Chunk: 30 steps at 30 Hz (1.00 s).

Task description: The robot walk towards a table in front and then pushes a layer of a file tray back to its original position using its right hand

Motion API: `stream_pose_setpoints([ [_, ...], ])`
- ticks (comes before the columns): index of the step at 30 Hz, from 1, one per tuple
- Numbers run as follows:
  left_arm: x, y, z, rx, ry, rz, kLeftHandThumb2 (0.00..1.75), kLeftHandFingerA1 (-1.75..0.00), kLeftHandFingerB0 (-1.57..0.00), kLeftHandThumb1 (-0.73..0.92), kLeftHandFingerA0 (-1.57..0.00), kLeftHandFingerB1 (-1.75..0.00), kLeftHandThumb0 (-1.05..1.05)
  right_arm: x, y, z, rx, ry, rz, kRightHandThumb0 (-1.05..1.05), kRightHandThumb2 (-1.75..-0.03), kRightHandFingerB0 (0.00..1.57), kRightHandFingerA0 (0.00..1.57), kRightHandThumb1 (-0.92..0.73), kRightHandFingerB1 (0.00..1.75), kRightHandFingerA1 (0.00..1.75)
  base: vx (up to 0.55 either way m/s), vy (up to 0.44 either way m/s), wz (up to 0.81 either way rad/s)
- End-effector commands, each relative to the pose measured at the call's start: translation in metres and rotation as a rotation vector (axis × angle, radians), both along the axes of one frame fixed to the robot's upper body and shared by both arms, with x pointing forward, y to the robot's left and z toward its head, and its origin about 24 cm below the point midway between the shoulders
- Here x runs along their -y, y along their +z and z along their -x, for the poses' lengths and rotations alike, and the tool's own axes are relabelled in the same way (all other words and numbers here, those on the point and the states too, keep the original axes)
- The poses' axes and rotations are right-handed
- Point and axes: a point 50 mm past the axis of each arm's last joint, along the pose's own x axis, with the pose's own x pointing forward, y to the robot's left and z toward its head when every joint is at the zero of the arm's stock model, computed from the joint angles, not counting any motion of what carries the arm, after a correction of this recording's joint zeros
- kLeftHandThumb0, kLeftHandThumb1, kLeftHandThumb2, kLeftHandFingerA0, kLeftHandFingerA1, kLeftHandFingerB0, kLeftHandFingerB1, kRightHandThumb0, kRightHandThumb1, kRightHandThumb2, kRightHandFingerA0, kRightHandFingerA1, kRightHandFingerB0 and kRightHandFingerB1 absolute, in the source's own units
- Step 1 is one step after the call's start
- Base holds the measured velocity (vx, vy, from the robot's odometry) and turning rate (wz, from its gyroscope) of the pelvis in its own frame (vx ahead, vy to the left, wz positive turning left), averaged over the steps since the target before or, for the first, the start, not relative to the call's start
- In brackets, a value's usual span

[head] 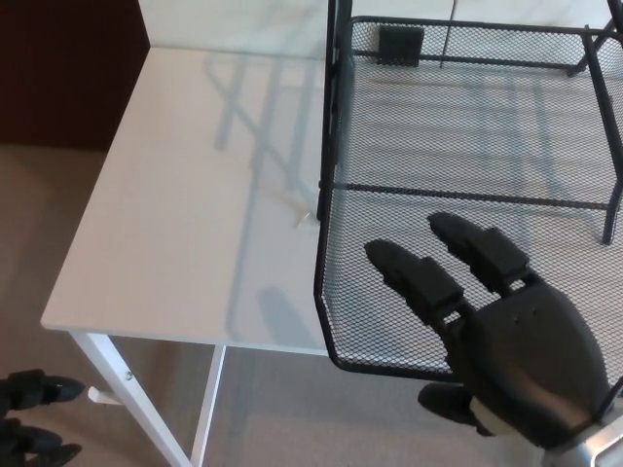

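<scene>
A black wire-mesh file tray stands on the white table. One mesh layer is pulled out toward me, its front rim hanging past the table's near edge. My right hand is open at that front rim, its two fingers lying over the mesh and its thumb below the rim. My left hand hangs low at the bottom left, off the table, fingers partly curled and holding nothing.
The table's left half is bare white surface with a small pale scrap beside the tray. A white table leg slants down at the front left. Beige carpet lies left of and below the table; a dark wall is at upper left.
</scene>
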Motion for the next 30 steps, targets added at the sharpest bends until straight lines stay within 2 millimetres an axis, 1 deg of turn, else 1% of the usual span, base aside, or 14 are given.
stream_pose_setpoints([
  [1,-0.005,0.004,-0.001,0.001,-0.008,-0.034,0.72,-0.50,-0.42,0.43,-0.61,-0.44,-0.52,0.003,0.004,-0.008,0.071,-0.042,0.017,-0.51,-0.53,0.12,0.00,-0.38,0.26,0.34,0.00,0.000,0.00],
  [2,-0.006,0.005,-0.001,0.002,-0.010,-0.035,0.72,-0.50,-0.42,0.43,-0.61,-0.44,-0.51,0.003,0.006,-0.010,0.081,-0.045,0.023,-0.47,-0.72,0.08,0.00,-0.32,0.34,0.22,0.00,0.000,0.00],
  [5,-0.006,0.005,-0.001,0.000,-0.002,-0.028,0.72,-0.50,-0.42,0.43,-0.60,-0.44,-0.51,0.002,0.006,-0.015,0.087,-0.053,0.038,-0.45,-0.73,0.10,0.00,-0.30,0.38,0.24,0.00,0.000,0.00],
  [6,-0.006,0.005,-0.001,0.000,-0.004,-0.029,0.72,-0.50,-0.42,0.44,-0.60,-0.44,-0.51,0.002,0.005,-0.016,0.087,-0.055,0.042,-0.51,-0.52,0.14,0.00,-0.38,0.28,0.31,0.00,0.000,0.00],
  [7,-0.006,0.005,-0.002,0.000,-0.004,-0.028,0.72,-0.50,-0.42,0.44,-0.60,-0.44,-0.51,0.001,0.004,-0.018,0.089,-0.056,0.043,-0.51,-0.52,0.14,0.00,-0.38,0.28,0.31,0.00,0.000,0.00],
  [8,-0.006,0.005,-0.002,-0.004,-0.005,-0.027,0.72,-0.49,-0.41,0.44,-0.59,-0.44,-0.51,0.001,0.003,-0.020,0.089,-0.058,0.046,-0.52,-0.60,0.12,0.03,-0.31,0.31,0.25,0.00,0.000,0.00],
  [9,-0.006,0.005,-0.002,-0.004,-0.004,-0.025,0.72,-0.50,-0.41,0.44,-0.60,-0.44,-0.51,0.001,0.002,-0.021,0.087,-0.062,0.050,-0.51,-0.53,0.15,0.00,-0.38,0.27,0.33,0.00,0.000,0.00],
  [12,-0.006,0.006,-0.003,0.003,-0.003,-0.021,0.71,-0.50,-0.41,0.44,-0.60,-0.44,-0.50,0.001,0.001,-0.026,0.090,-0.072,0.059,-0.50,-0.53,0.15,0.04,-0.38,0.27,0.32,0.00,0.000,0.00],
  [20,-0.004,0.008,-0.005,0.004,-0.011,-0.029,0.71,-0.49,-0.41,0.44,-0.58,-0.44,-0.50,-0.002,-0.002,-0.042,0.079,-0.096,0.080,-0.53,-0.55,0.14,0.00,-0.40,0.27,0.30,0.00,0.000,0.00],
  [30,-0.003,0.011,-0.009,0.017,-0.016,-0.029,0.72,-0.49,-0.42,0.43,-0.59,-0.44,-0.52,-0.004,-0.002,-0.053,0.068,-0.114,0.081,-0.52,-0.55,0.15,0.00,-0.41,0.27,0.28,0.00,0.000,0.00],
])
